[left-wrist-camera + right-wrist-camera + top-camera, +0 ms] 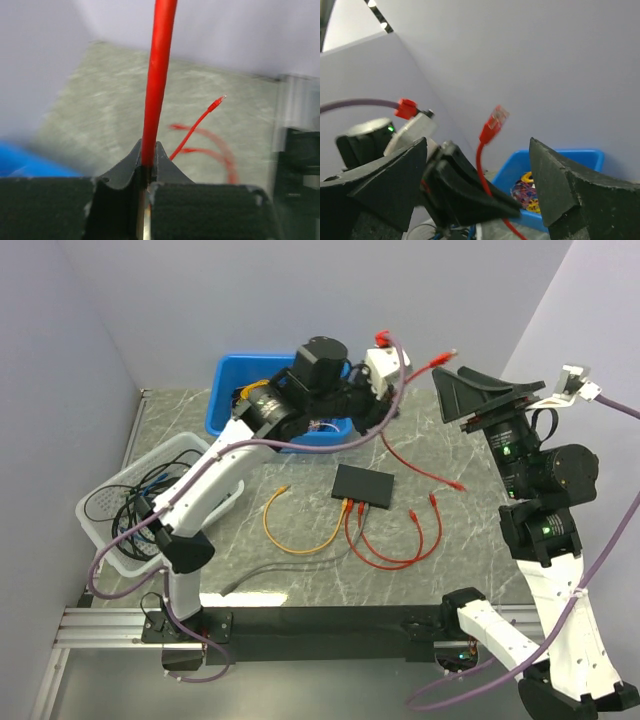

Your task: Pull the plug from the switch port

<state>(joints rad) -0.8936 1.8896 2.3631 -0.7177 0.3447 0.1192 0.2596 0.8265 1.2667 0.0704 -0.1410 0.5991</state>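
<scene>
Switch (365, 484) lies flat about mid-bench (300, 585), sockets along its near edge. Four leads look seated there, though the top view is too small to be sure: an orange cable (272, 530) curling off to the left, a grey cable, and two red leads (385, 562) looping to the near right. Any print on the box is too small to read.

Behind it, a separate red cable (412, 466) is held clear of the bench by the left claw (392, 380), which is raised near the back wall. Its far tail end hangs in the air. L wrist view: left claw (148, 150) is pinched tight on the red cable (159, 75), which stands straight up out of the fingertips. The background there is blurred. R wrist view: the plug (493, 121) is red w/ a clear tip, up in the air above the left claw (470, 195) and free of any socket. In the top view the plug (446, 357) is near the right claw (490, 400) but not gripped.

Right claw (477, 142) is spread wide w/ nothing in it, held high at the right and facing the left claw.

Blue bin (222, 400) sits at the back left under the L arm, w/ coloured cable coils inside. White basket (100, 502) at the far left holds dark cables.
</scene>
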